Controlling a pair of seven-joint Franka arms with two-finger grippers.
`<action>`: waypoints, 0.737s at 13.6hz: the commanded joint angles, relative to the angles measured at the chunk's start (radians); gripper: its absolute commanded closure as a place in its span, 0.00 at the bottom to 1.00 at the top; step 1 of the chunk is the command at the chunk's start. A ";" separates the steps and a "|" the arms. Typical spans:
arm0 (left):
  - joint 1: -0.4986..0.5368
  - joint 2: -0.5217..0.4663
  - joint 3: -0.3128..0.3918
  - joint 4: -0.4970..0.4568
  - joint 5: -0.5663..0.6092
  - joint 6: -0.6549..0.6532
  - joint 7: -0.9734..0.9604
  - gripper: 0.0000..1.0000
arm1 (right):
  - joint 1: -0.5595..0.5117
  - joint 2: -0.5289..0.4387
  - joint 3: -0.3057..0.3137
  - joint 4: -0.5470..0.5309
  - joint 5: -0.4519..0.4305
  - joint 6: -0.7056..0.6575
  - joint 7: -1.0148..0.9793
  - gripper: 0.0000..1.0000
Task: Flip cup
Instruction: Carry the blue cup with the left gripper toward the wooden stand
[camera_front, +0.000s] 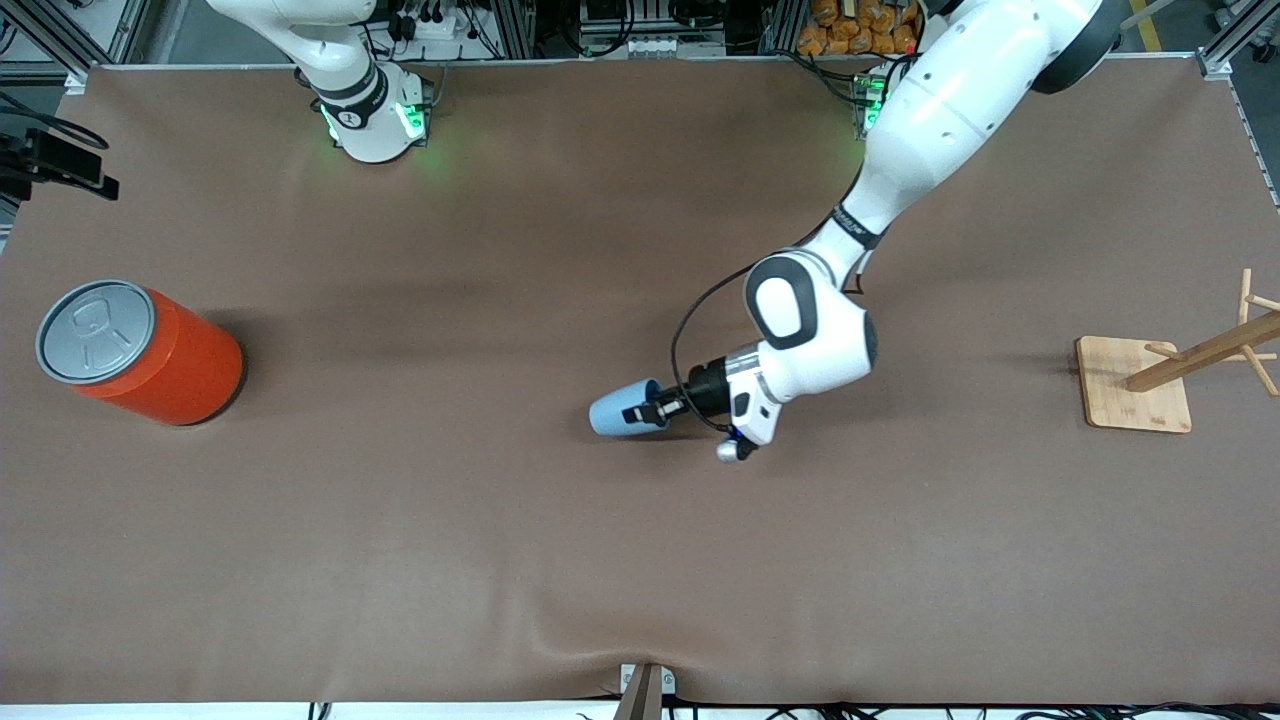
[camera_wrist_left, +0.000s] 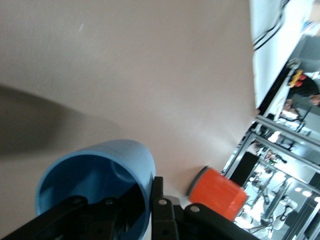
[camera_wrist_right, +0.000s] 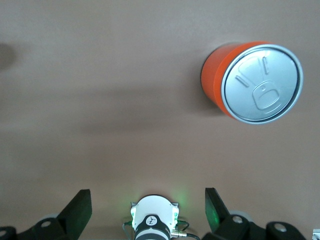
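Bench: flat top under a matte brown cloth, slightly rippled at the edge nearest the front camera.

Cup: small, light-blue, tapered smooth plastic, darker blue inside, no handle. It is held on its side above the middle of the bench, mouth toward the left arm's end. Bare cloth is beneath it.

Left gripper: black fingers clamped on the cup's rim, one finger inside the mouth, one outside the wall; the wrist slants down toward the bench top.

Can: large orange cylinder with a grey metal pull-tab lid, upright near the edge at the right arm's end, well apart from the cup.

Wooden stand: pale square base with an upright post and pegs, near the edge at the left arm's end.

Right gripper: raised high over the bench, waiting, fingers spread wide and holding nothing, with the can in its wrist view.
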 joint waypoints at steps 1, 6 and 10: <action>0.065 -0.105 0.002 -0.085 0.023 -0.041 -0.019 1.00 | 0.020 -0.071 0.001 -0.076 0.008 0.025 -0.007 0.00; 0.253 -0.272 0.005 -0.260 0.260 -0.226 -0.022 1.00 | 0.047 -0.148 -0.002 -0.132 0.006 0.039 -0.010 0.00; 0.385 -0.321 0.005 -0.291 0.688 -0.400 -0.079 1.00 | 0.028 -0.126 -0.008 -0.122 0.003 0.024 -0.017 0.00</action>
